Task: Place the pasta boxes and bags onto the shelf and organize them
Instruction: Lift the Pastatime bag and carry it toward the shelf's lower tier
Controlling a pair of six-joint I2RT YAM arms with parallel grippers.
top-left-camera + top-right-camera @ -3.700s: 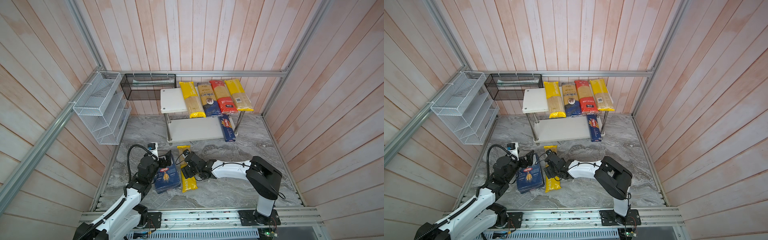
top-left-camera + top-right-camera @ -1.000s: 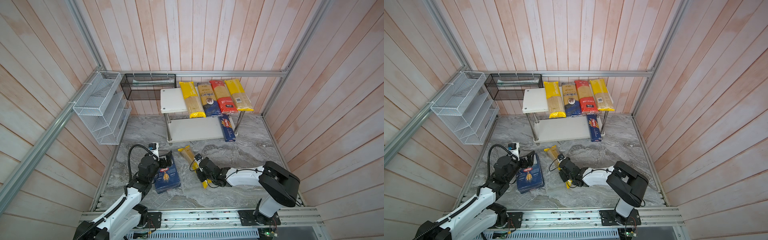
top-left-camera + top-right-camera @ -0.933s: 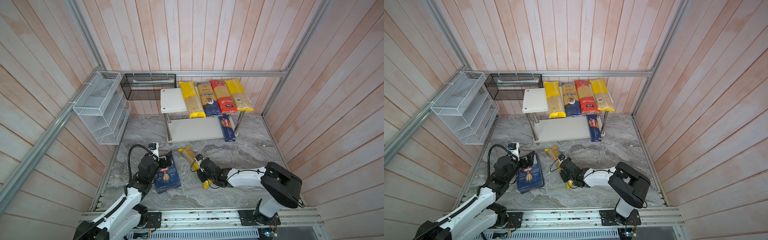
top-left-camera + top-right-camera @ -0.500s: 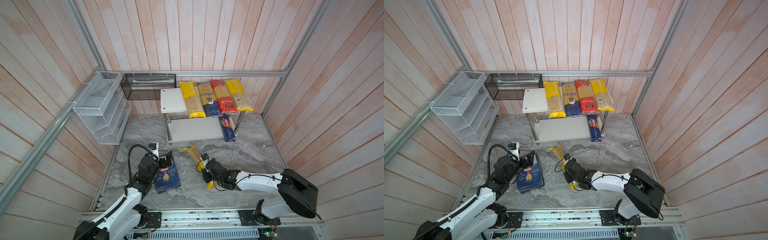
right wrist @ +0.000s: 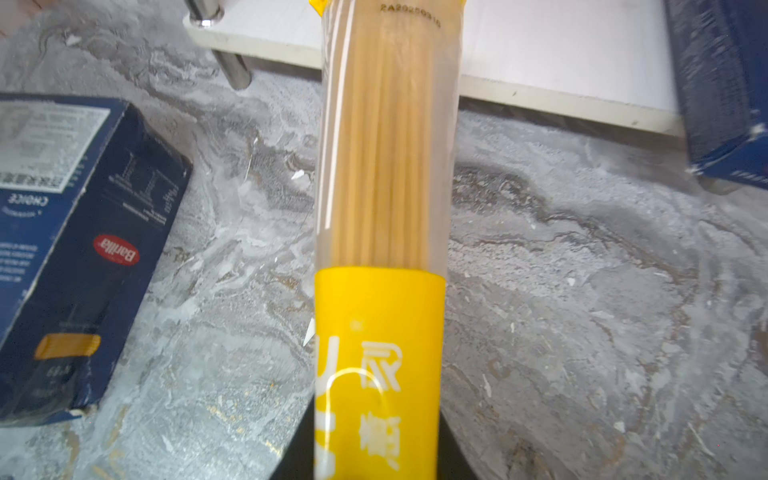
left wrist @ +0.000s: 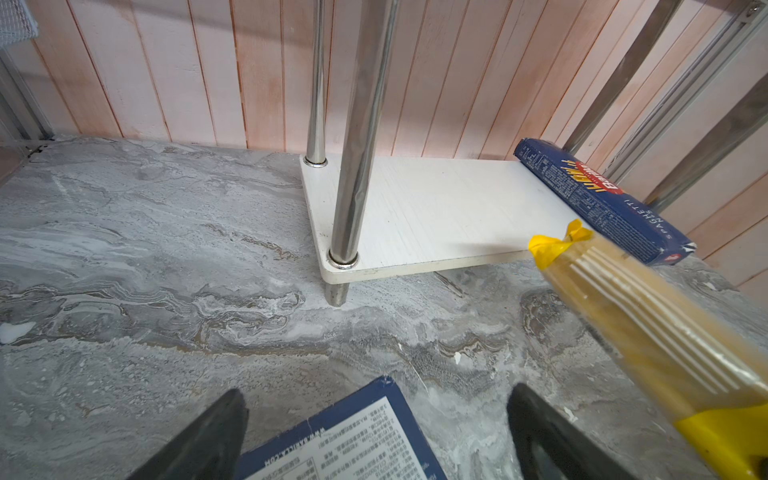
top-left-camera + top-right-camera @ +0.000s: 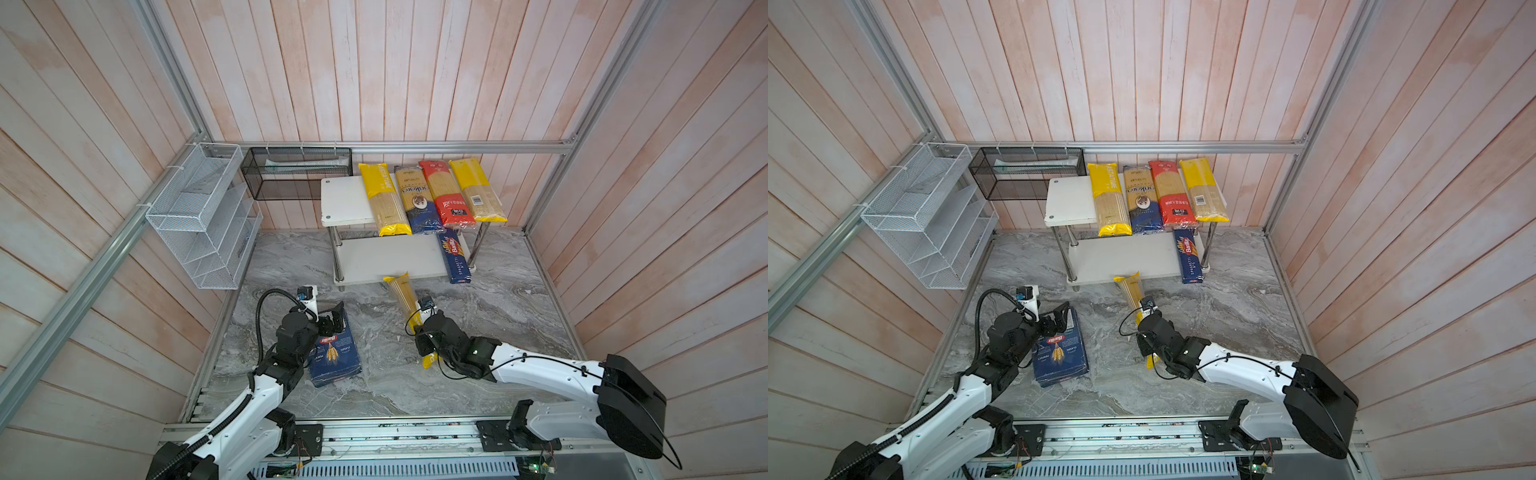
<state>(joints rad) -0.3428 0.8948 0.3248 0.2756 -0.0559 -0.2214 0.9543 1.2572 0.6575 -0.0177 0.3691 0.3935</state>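
Since the earliest frames the yellow bag has left its flat spot beside the wide box. Its near end is now raised in the right end effector, and the right arm has swung out to the right.

In both top views a grey marbled tabletop sits inside pale pink plank walls. A white wire organiser hangs on the left wall and a black mesh basket on the far one. The shelf stands far and central. Four bags lie side by side on the right of its top board. The Spaghetti box lies at the lower board's right end, overhanging the near edge. The yellow bag slants from the grip to that board's near edge. The right arm stretches low from its near-right base. The left arm is bent, with the left end effector over the wide box's far end.

The left wrist view alone shows that end effector released, its black fingers spread to either side of the box's white-label end. It also shows the bag's far tip clear of the tabletop.

The right wrist view alone shows the grip: dark fingers clenched on the bag's yellow band. Whether the tip touches the board I cannot tell.
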